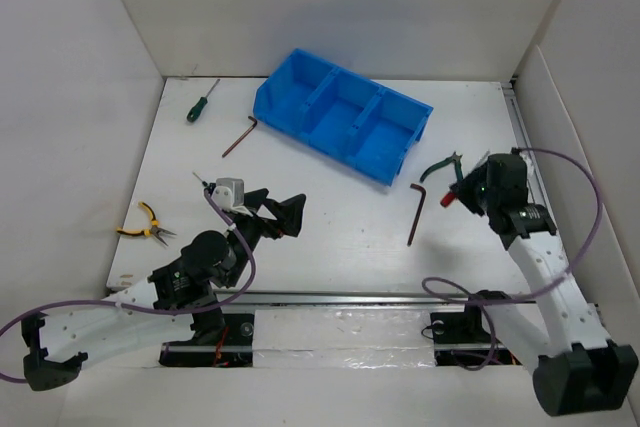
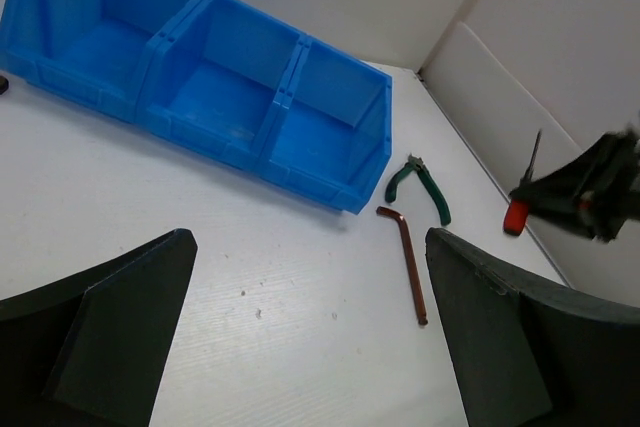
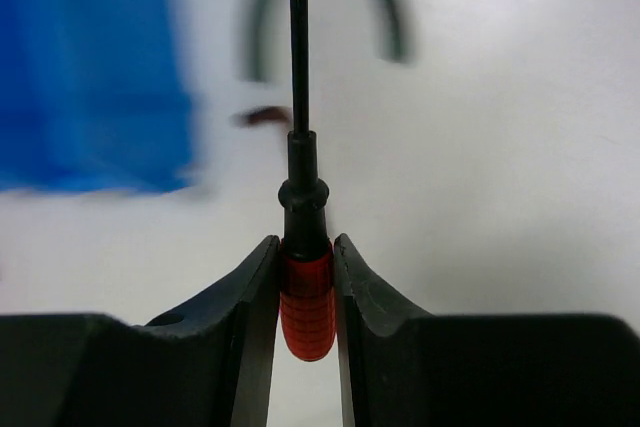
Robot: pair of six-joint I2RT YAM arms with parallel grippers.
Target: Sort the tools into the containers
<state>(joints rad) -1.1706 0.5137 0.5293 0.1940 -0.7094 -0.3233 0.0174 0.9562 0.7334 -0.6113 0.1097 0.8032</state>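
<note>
The blue three-compartment bin (image 1: 340, 127) stands at the back centre, and all compartments look empty in the left wrist view (image 2: 200, 87). My right gripper (image 1: 470, 190) is shut on the red-handled screwdriver (image 3: 307, 297), shaft pointing away, held above the table at the right. Green-handled pliers (image 1: 440, 165) lie just beyond it. A dark hex key (image 1: 415, 212) lies near the bin's right end, also in the left wrist view (image 2: 408, 267). My left gripper (image 1: 285, 209) is open and empty over bare table (image 2: 310, 247).
A green-handled screwdriver (image 1: 200, 104) and a second hex key (image 1: 238, 136) lie left of the bin. Yellow-handled pliers (image 1: 148, 224) lie at the near left. White walls enclose the table on three sides.
</note>
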